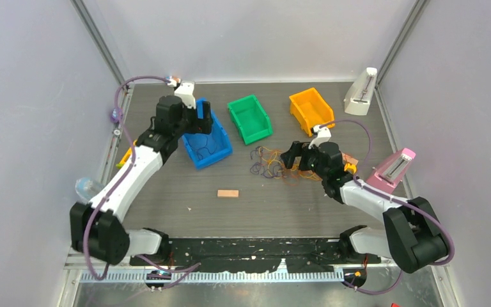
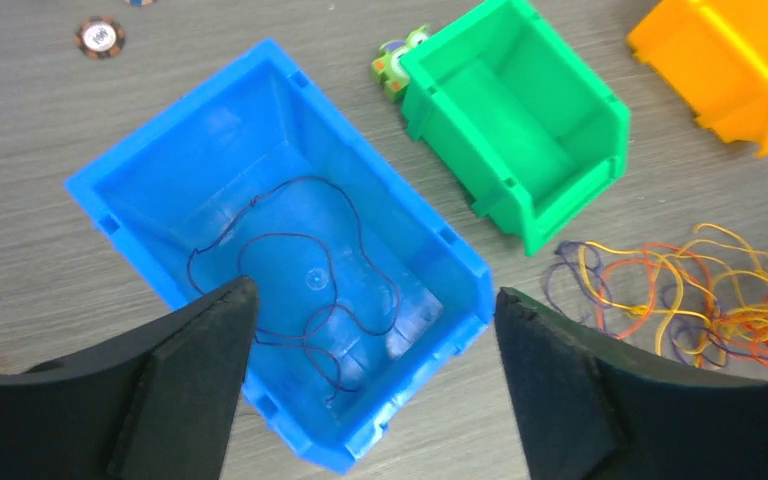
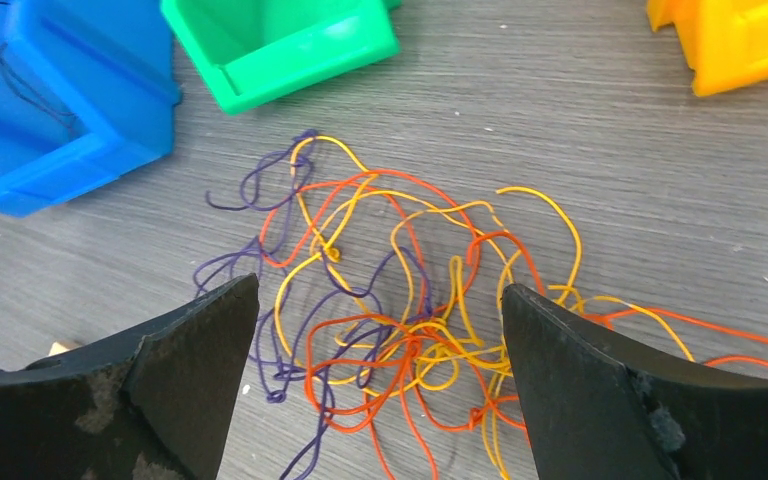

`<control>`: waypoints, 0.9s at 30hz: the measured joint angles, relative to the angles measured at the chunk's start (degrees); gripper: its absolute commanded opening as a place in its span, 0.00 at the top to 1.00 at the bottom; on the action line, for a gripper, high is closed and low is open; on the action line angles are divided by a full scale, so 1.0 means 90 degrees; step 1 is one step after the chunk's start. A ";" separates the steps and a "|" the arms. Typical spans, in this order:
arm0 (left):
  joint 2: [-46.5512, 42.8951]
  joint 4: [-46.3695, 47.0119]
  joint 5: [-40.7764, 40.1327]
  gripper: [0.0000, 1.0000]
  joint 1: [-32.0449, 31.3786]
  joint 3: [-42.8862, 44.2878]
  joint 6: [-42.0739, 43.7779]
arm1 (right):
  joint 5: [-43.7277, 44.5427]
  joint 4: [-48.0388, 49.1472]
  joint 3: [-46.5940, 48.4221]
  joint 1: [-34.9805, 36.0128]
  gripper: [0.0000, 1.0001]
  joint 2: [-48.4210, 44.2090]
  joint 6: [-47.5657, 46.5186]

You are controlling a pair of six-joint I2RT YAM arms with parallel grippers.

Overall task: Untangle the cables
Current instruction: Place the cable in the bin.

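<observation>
Both my grippers gape, tilted nearer level than down.
My white-and-black left arm (image 1: 131, 176) stretches forward, its black two-finger left gripper (image 2: 375, 295) spread wide and holding nothing; my right arm (image 1: 367, 198) bends inward, its right gripper (image 3: 380, 290) equally wide, low and empty.

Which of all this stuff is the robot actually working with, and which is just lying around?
In the job: the cable tangle; the dark strand in the blue bin.
Idle right now: green bin, orange bin, wooden block, white gadget, pink gadget.
</observation>
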 measured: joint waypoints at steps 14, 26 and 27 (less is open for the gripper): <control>-0.1537 0.1039 -0.0005 0.00 -0.0947 -0.2001 -0.0865 | -0.0034 -0.0777 0.0641 0.0355 0.56 0.1149 0.0036; -0.1214 0.3655 0.1124 0.00 -0.1923 -0.3526 -0.0342 | -0.0976 0.0641 0.0005 0.0816 0.16 0.0301 -0.0078; -0.1178 0.3810 0.1166 0.00 -0.1994 -0.3597 -0.0308 | -0.0826 0.0641 -0.0029 0.0816 0.15 0.0182 -0.0102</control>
